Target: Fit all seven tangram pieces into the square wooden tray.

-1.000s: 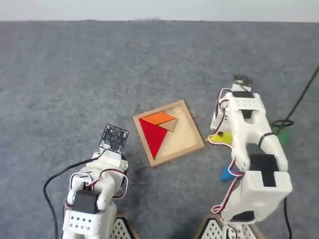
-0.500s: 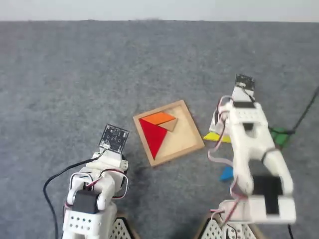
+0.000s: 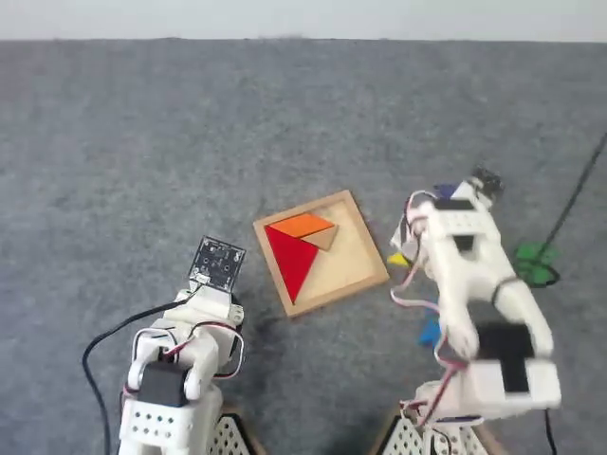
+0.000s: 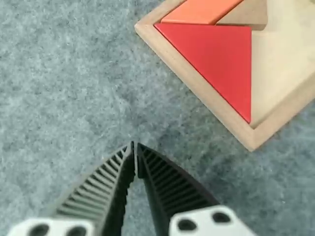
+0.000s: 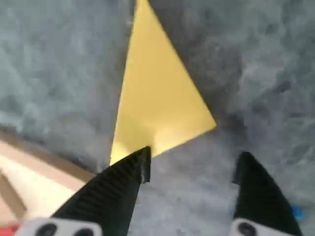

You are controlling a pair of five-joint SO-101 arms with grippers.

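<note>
The square wooden tray lies mid-table and holds a big red triangle and an orange piece. My right gripper is just right of the tray, low over a yellow triangle. In the right wrist view the yellow triangle lies flat on the carpet and the right gripper is open, one fingertip at the triangle's edge. My left gripper is shut on nothing, over the carpet short of the tray's rim and the red triangle.
A blue piece lies on the carpet under the right arm. A green piece sits at the far right by a black cable. A dark blue piece peeks out beyond the right arm. Grey carpet covers the table.
The right arm has swung and dropped over the yellow triangle, covering most of it in the high view. The left arm has kept still.
</note>
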